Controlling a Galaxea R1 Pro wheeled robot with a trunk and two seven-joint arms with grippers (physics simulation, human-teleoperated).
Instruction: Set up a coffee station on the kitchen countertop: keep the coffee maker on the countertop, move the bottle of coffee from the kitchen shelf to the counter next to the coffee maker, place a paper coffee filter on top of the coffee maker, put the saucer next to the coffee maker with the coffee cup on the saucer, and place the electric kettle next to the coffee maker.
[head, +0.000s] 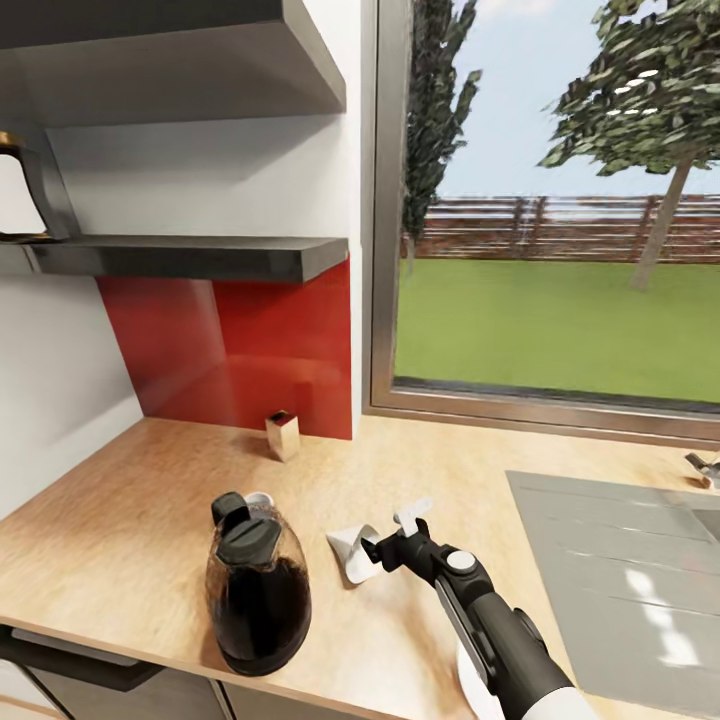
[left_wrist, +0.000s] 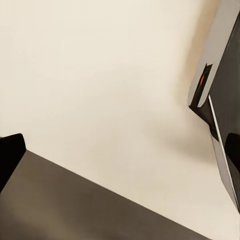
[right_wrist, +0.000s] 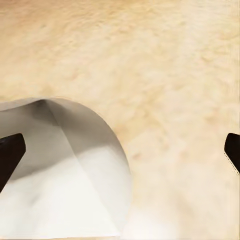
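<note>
A white paper coffee filter (head: 350, 556) lies flat on the wooden countertop (head: 130, 520). My right gripper (head: 388, 537) hovers just over its right edge, open, with the filter (right_wrist: 65, 185) next to one fingertip (right_wrist: 10, 155) and bare wood under the rest of the gap. To the left of the filter stands a dark glass pot with a black lid (head: 258, 590); whether it is the kettle or the coffee maker I cannot tell. A small white object (head: 259, 497) peeks out behind it. My left gripper (left_wrist: 120, 150) is open, facing a beige wall.
A small box-like container (head: 283, 435) stands by the red backsplash. On the lower wall shelf (head: 200, 255) at far left sits a dark-handled item (head: 30, 190). A grey sink (head: 610, 570) fills the counter's right side. A white disc (head: 468, 680) shows under my right arm.
</note>
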